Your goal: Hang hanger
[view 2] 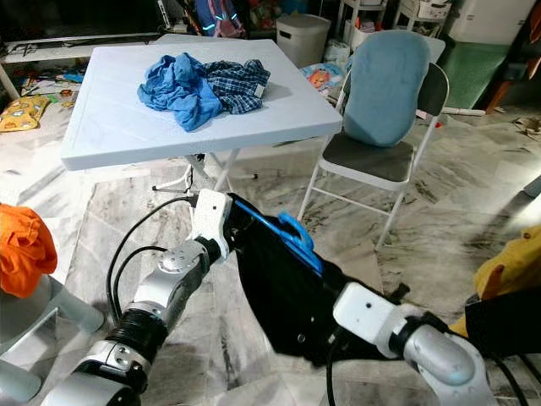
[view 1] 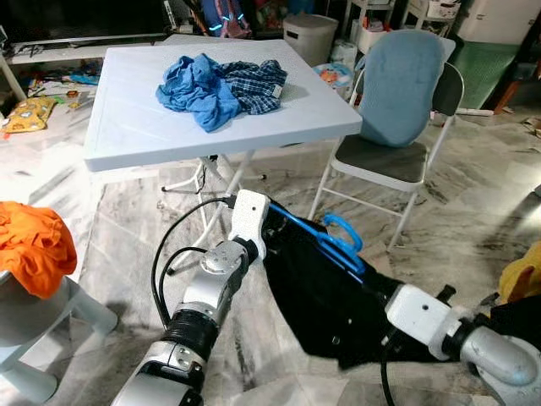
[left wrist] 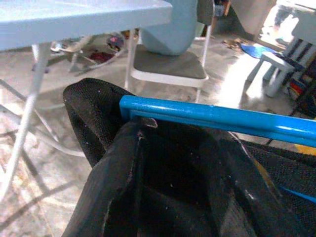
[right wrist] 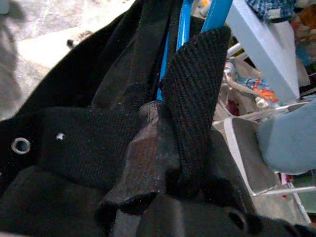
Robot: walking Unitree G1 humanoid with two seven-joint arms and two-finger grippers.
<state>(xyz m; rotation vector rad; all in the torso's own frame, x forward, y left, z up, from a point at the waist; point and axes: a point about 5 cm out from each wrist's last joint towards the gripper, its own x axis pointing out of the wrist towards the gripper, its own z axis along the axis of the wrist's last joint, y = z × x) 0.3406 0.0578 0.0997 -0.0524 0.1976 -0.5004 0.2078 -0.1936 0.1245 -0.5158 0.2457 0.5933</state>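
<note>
Head views: the blue hanger [view 1: 331, 239], threaded into a black garment [view 1: 325, 296], hangs between both arms, near the white table [view 1: 127, 127]. Left wrist view: left gripper [left wrist: 148, 163] holds the black garment at the hanger. Right wrist view: right gripper [right wrist: 163, 163] clenches the black garment.

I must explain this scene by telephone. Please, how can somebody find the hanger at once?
Start at the white folding table with the crumpled blue clothes. Below its near edge, over the marble floor, the robot's two arms hold a black garment. The hanger is the bright blue plastic bar with a hook on top of that garment, the only blue among the black.
</note>
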